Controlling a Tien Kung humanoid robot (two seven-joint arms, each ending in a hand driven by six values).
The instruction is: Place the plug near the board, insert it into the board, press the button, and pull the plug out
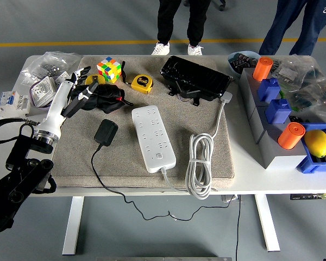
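Head view over a white desk [293, 187] carrying a grey mat [206, 163]. The left robot hand [79, 87] is reaching in from 8 o'clock on a white forearm and is hovering at the mat's 10 o'clock corner with its fingers spread and relaxed, holding nothing. It is sitting just beside a black glove-like bundle [106, 97] and near a yellow tape measure [142, 82].

The plug [105, 132], a black adapter block, is lying flat on the mat at 5 o'clock from the left robot hand and apart from it. Its thin black cable [100, 176] is running toward 6 o'clock, over the desk's near edge. The board [153, 137], a white power strip, is lying at the mat's centre just to the 3 o'clock side of the plug, without touching it. Its long axis is running from 12 to 6 o'clock, and its button [160, 156] is sitting near the 6 o'clock end. No plug is sitting in its sockets. The board's own white cord [200, 165] is lying coiled at 3 o'clock from it.

A multicoloured cube [109, 69] is standing at 12 o'clock from the bundle. A black case [195, 79] is occupying the mat's far edge. At 3 o'clock, grey and blue bins [271, 147] are holding 2 orange cylinders [290, 135] and a lemon [317, 143]. 2 people's legs [179, 24] are showing beyond the far edge.
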